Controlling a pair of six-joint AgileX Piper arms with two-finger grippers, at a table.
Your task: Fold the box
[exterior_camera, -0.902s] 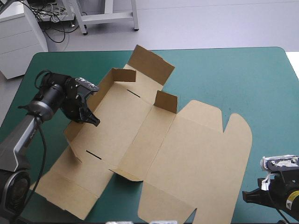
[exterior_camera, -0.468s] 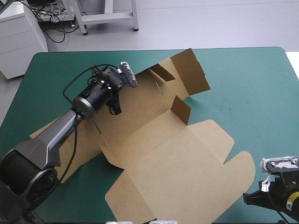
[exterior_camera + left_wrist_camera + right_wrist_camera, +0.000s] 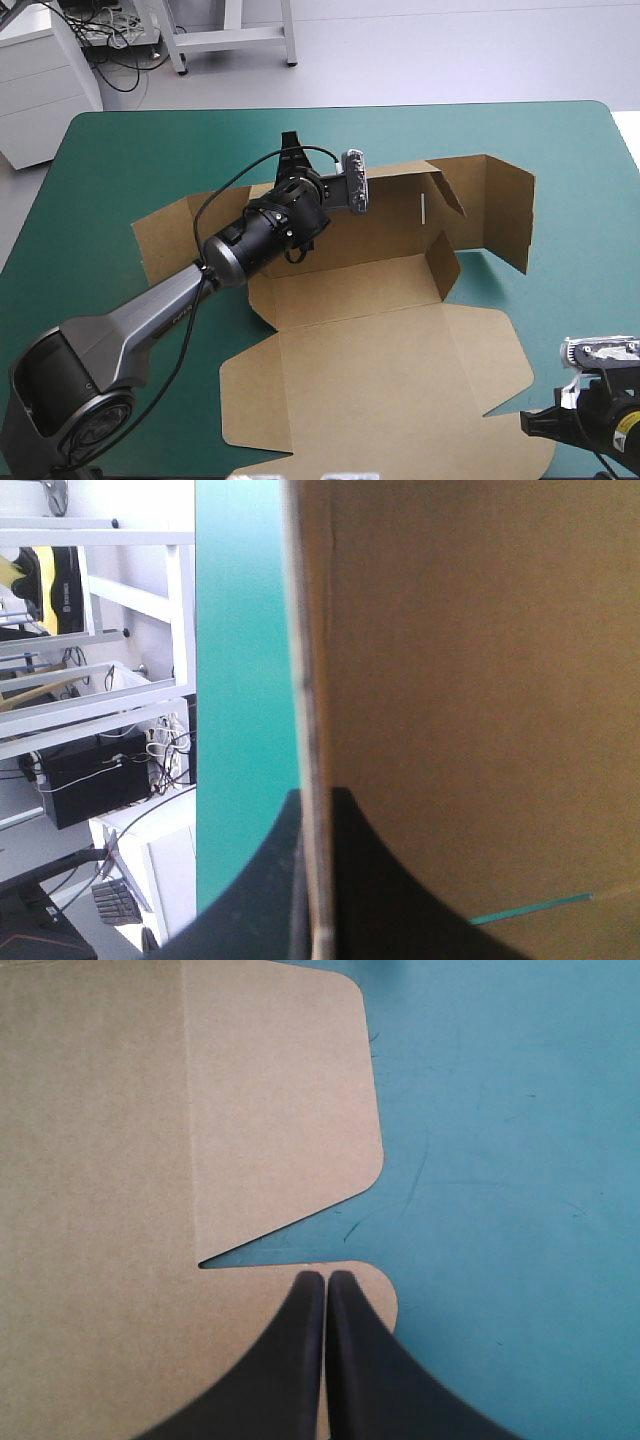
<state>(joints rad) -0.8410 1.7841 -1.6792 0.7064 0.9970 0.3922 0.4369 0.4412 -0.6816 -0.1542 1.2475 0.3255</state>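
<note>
No readable text or marks: box (image 3: pixel 400 350) plain brown, nothing legible elsewhere.

**Lighting: bright and even, from overhead; no glare found.**
High view: the box (image 3: pixel 380 350) and the teal-green cover (image 3: pixel 130 150) are evenly lit. The raised wall (image 3: pixel 505 210) throws a soft shadow on the cover beside it. Left wrist view: the board dims toward the black fingers. Right wrist view: flat light, thin edge shadows.
</note>
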